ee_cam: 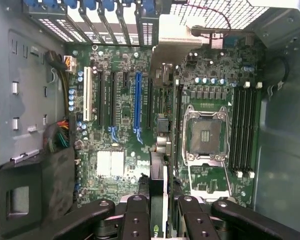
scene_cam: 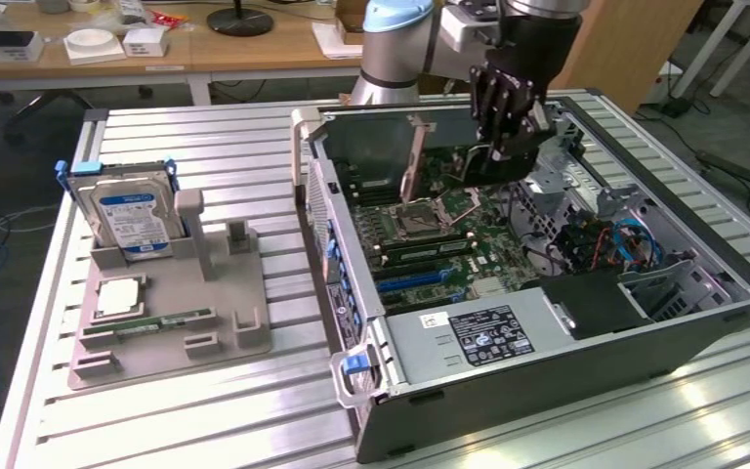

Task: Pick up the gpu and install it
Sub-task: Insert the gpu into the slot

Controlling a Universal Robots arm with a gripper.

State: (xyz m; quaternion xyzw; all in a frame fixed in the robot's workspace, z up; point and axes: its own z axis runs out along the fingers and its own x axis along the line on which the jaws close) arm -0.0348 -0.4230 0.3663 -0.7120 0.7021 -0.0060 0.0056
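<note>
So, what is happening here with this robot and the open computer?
The robot arm's pincer is shut on the gpu, holding it on edge inside the open computer case, over the motherboard beside the CPU socket. Whether it is seated in a slot, I cannot tell. A hard drive stands in a gray holder outside the case.

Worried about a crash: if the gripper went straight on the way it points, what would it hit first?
The gpu held in the gripper leads, so it would likely meet the motherboard beside the CPU socket first; how far off is unclear.
</note>
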